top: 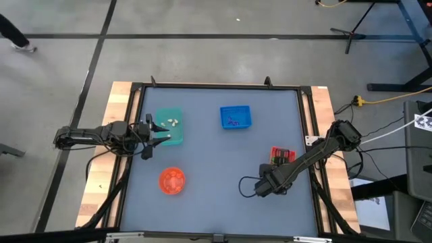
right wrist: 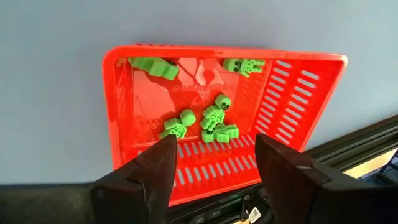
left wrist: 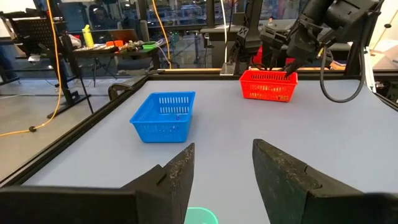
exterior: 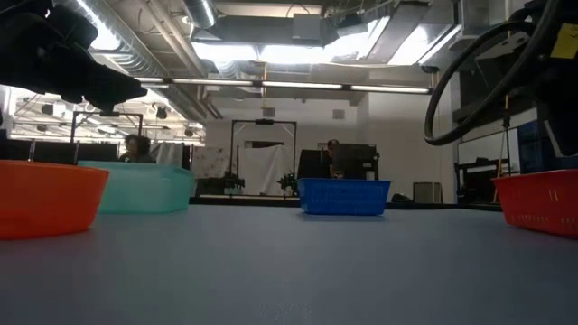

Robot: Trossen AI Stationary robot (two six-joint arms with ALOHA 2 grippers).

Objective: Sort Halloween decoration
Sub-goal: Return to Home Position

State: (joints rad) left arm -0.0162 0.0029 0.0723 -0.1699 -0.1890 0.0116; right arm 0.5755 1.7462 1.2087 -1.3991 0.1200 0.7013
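The trinkets lie sorted. Green skeleton trinkets (right wrist: 211, 118) are in the red tray (top: 282, 154), white ones (top: 173, 122) in the teal tray (top: 169, 127), and small dark ones (top: 233, 122) in the blue tray (top: 235, 117). The orange bowl (top: 171, 181) holds orange pieces. My left gripper (top: 156, 131) hovers open and empty at the teal tray's left side; its wrist view shows the gripper (left wrist: 222, 163) level, facing the blue tray (left wrist: 163, 114). My right gripper (right wrist: 214, 163) is open and empty above the red tray (right wrist: 217, 112), pointing down.
The grey mat has a raised black frame (top: 216, 86) with wooden table edges outside it. Bare mat lies in the middle between the trays (top: 216, 155). In the low view the bowl (exterior: 45, 194) and the teal (exterior: 144, 188), blue (exterior: 343, 196) and red (exterior: 542, 200) trays stand in a row.
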